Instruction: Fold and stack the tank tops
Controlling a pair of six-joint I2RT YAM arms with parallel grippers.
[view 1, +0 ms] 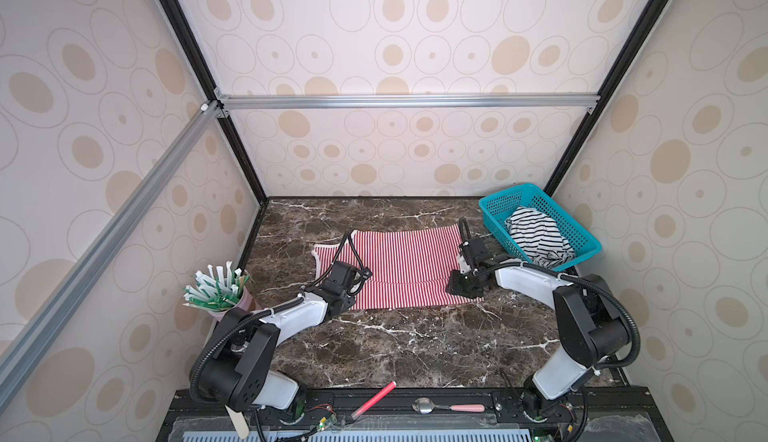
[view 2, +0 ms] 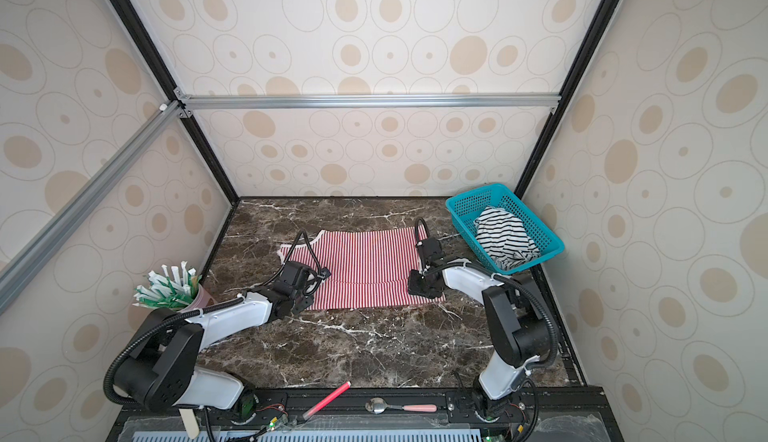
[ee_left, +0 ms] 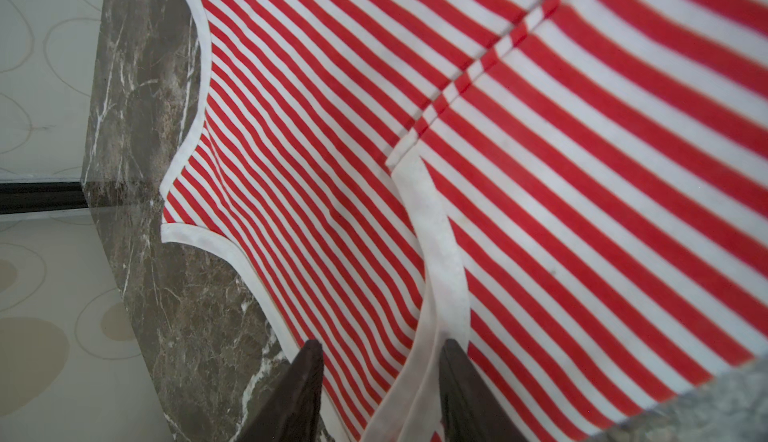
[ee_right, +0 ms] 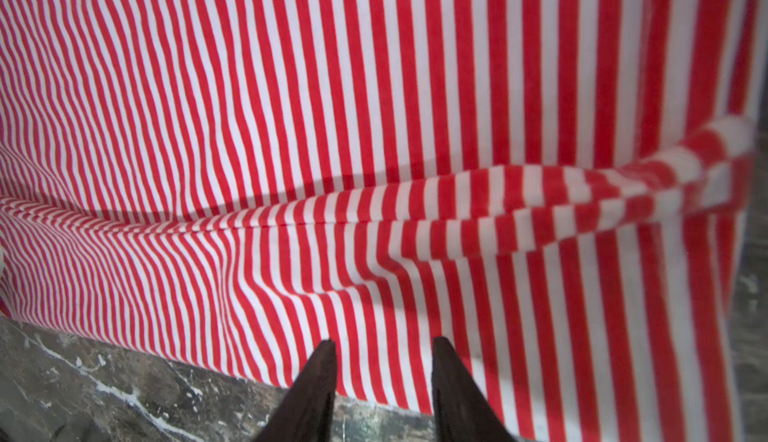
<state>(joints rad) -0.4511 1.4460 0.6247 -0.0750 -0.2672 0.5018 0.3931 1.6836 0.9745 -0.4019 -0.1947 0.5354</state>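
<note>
The red-and-white striped tank top (view 1: 407, 261) (view 2: 365, 261) lies flat mid-table, its near part folded over along a seam. My left gripper (view 1: 353, 288) (ee_left: 381, 342) hangs open over the top's near-left part. A white strap trim (ee_left: 436, 253) runs between its fingers without being pinched. My right gripper (view 1: 460, 288) (ee_right: 385, 340) stands open just above the cloth (ee_right: 374, 86) near the near-right corner, holding nothing. The black-and-white striped tank top (view 1: 536, 236) (view 2: 505, 236) sits crumpled in the teal basket (view 1: 500, 204).
The basket fills the table's far right corner, against the wall. A pink cup of wrapped straws (view 1: 218, 290) stands at the left edge. A red stick (view 1: 374, 398) and a pink-handled spoon (view 1: 444, 407) lie on the front rail. Wall panels close three sides.
</note>
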